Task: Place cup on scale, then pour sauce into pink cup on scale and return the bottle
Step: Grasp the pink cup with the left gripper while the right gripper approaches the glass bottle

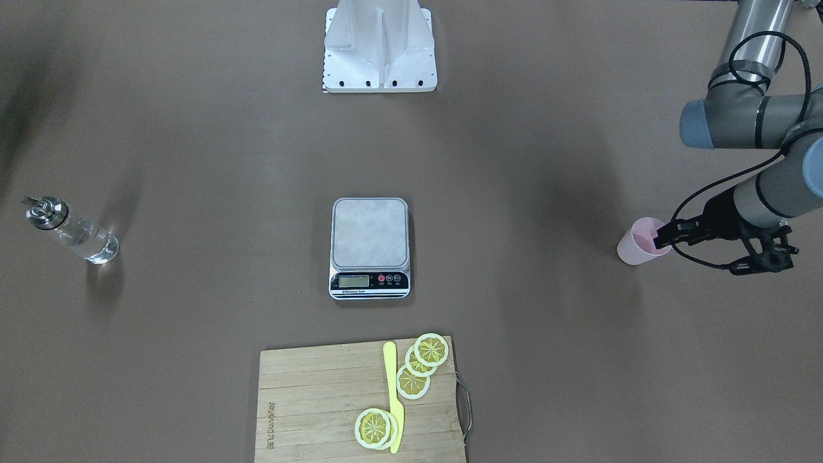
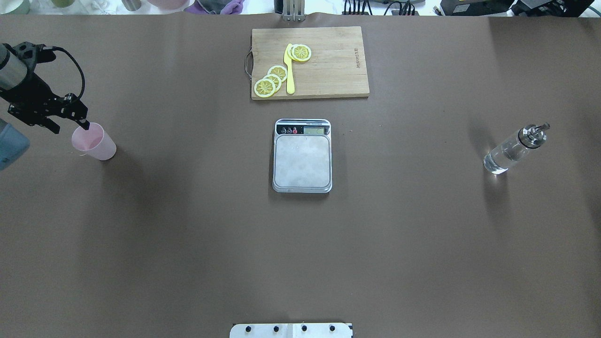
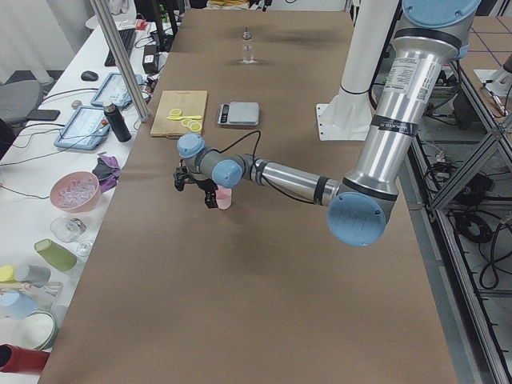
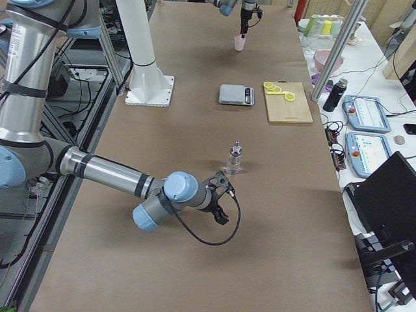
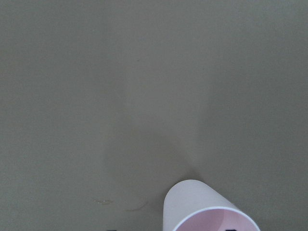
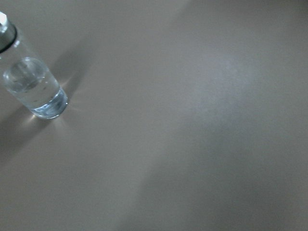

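Standing upright on the table (image 2: pixel 188 234) on the robot's left, mouth up, the cup (image 2: pixel 96 142) is well apart from the scale (image 2: pixel 302 162), with a wide open stretch of brown table between them. The left gripper (image 2: pixel 70 127) is spread wide: one finger (image 2: pixel 83 123) dips at the cup's rim and the other sits outside the wall. The scale lies mid-table, its long axis running away from the robot. Its display strip is on the far side, toward the board (image 2: pixel 328 80), which lies close to the far edge. Another open stretch separates the scale from the bottle (image 2: pixel 512 152) on the robot's right. The bottle stands upright, long axis vertical, spout on top, with clear sauce (image 6: pixel 31 89) in its lower part. The right gripper (image 4: pixel 224 203) hangs near the bottle without touching it; its fingers are spread wide.
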